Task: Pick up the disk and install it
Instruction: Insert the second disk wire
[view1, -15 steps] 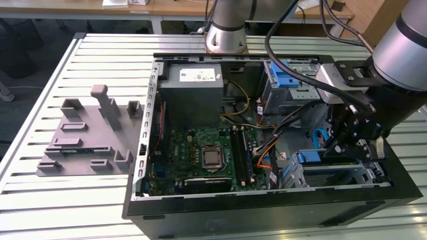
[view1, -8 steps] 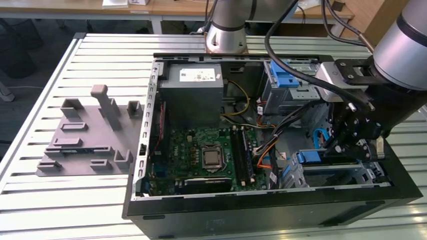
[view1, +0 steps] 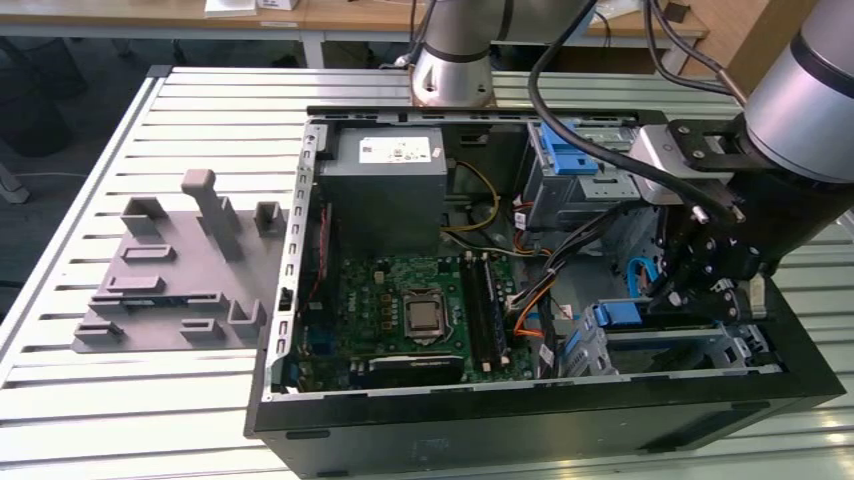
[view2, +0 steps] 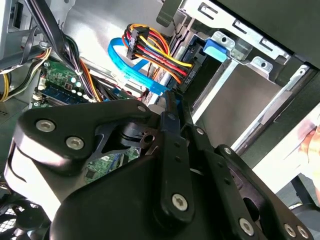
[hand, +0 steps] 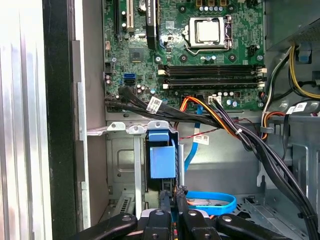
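The robot's gripper (hand: 173, 193) is reaching down inside the open computer case (view1: 534, 425), in the corner at the exterior view's right, next to the metal drive cage. Its two black fingers (hand: 165, 202) are squeezed almost all the way together, and something thin seems to be held between them. The disk (hand: 162, 161) is standing on its edge in the metal drive cage (hand: 122, 170), so what shows is mostly its blue plastic end. The finger tips are right beside that blue end, but I cannot tell if they touch it. I think the disk is stiff and a bit heavy for its size, with smooth metal sides that could slip. It is also easy to hurt, so it should not be bumped or dropped. The blue plastic frame along its edges looks like the best place to hold or push it. A flat blue cable (hand: 212, 200) and a bunch of colored wires (view2: 155, 52) sit close by and could get caught.
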